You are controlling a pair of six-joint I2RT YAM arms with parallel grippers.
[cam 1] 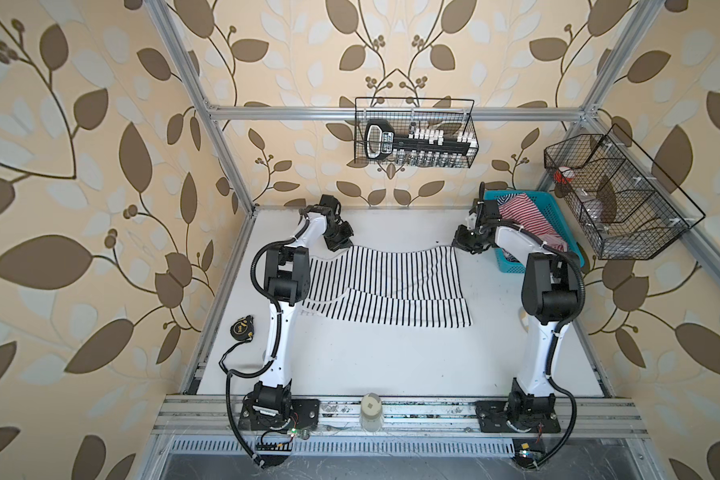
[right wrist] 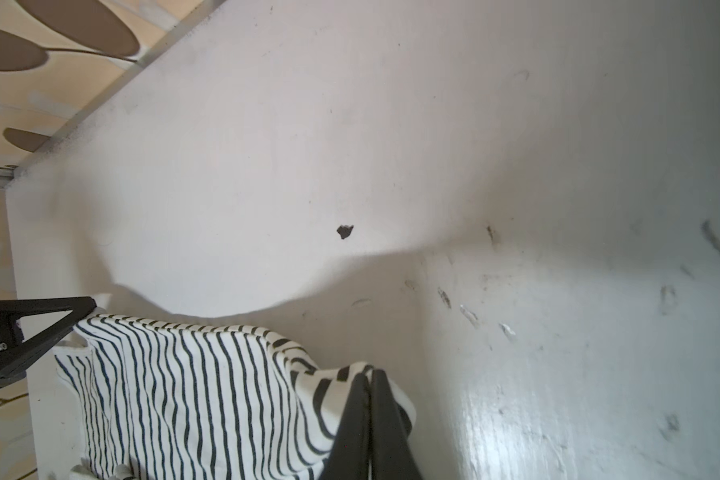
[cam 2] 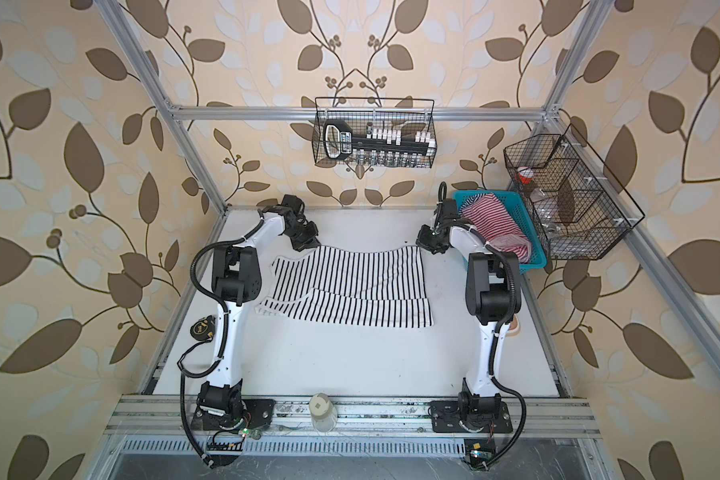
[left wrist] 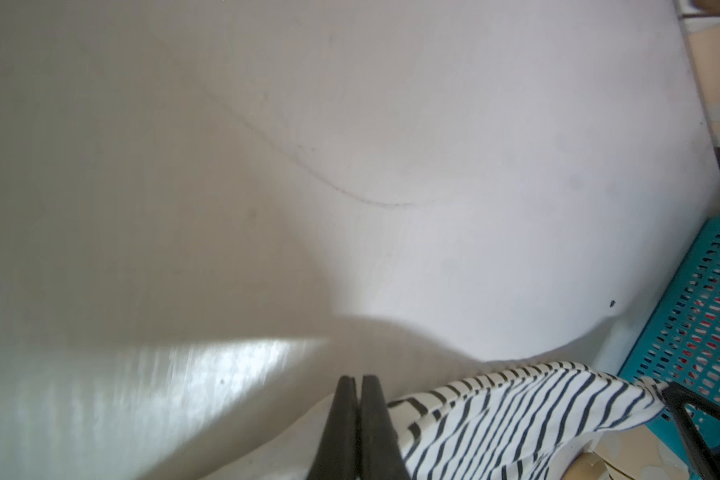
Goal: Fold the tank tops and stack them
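The black-striped tank top (cam 1: 385, 286) lies mid-counter (cam 1: 391, 365), its near part already doubled over; the left pincer (cam 1: 338, 245) is pinched tight on its far edge at about ten o'clock and the right pincer (cam 1: 466, 245) likewise on the far corner at about two o'clock, so the next fold looks just begun. The red-striped tank top (cam 1: 524, 220) sits unfolded in the teal basket (cam 1: 512, 266) at two o'clock, so its folding and the stacking remain.

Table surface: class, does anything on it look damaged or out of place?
Yes. A small dark fleck lies on the white table beyond the black-striped tank top, and grey scuff marks scar the surface beside it.
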